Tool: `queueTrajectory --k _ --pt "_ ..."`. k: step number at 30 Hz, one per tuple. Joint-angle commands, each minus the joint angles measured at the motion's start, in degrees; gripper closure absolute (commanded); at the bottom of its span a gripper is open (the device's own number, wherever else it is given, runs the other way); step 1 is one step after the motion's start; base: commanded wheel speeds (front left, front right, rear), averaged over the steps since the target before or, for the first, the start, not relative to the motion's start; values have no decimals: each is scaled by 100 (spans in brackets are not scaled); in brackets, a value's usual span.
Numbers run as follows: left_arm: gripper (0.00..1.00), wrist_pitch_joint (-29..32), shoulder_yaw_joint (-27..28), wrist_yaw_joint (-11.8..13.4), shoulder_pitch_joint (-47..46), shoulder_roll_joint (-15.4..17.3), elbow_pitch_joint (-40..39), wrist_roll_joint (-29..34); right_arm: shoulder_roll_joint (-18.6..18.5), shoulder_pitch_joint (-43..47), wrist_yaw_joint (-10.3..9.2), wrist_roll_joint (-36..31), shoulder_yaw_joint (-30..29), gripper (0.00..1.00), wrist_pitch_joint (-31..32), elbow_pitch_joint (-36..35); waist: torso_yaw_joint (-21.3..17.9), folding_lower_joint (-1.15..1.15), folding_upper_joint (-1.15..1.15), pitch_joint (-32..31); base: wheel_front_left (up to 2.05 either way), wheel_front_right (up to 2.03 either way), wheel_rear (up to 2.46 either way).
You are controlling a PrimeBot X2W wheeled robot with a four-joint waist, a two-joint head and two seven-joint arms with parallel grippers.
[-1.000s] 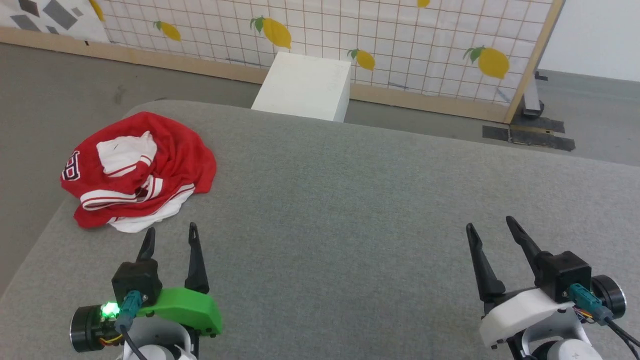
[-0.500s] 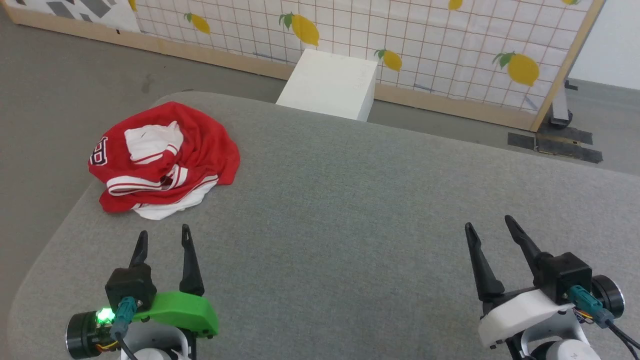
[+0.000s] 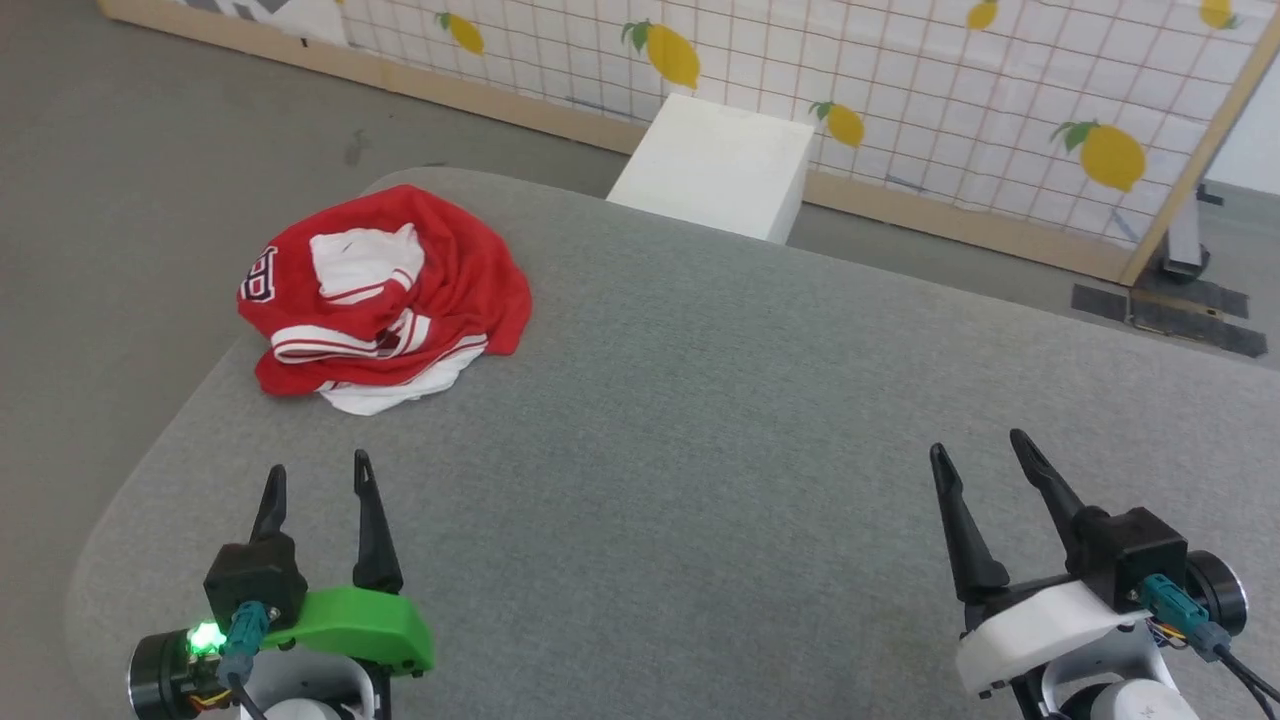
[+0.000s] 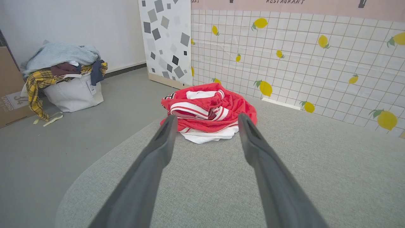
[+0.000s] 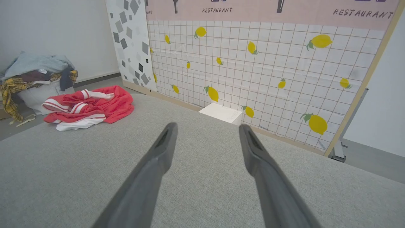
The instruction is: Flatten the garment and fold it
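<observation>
While the shirt (image 3: 385, 300) lies in a crumpled heap near the far left corner of the table (image 3: 700, 450), I judge the task barely begun: nothing is flattened and no fold is made. White sleeves with red-striped trim are bunched on top, a white edge pokes out underneath on the near side, and part of the black lettering shows on the left flank. My left gripper (image 3: 316, 463) hovers over bare table on the near side of the heap, fingers apart and empty. Through its wrist camera the heap sits framed between the two fingers, ahead and untouched. My right gripper (image 3: 978, 443) hangs well apart to the right, jaws likewise spread, holding nothing. What remains, as I read it, is everything: reach the heap, take an edge, spread the shirt flat on the open table, then fold it.
</observation>
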Motion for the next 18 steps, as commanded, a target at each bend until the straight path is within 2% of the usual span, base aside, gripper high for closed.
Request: queueTrajectory --k 1,18 --pt "0 -56 22 42 87 35 18 -72 3 32 -6 40 14 0 -55 26 73 0 0 5 0 0 0" --pt "0 -270 23 201 134 38 95 -142 3 45 -8 79 64 0 -182 56 621 0 0 25 0 0 0"
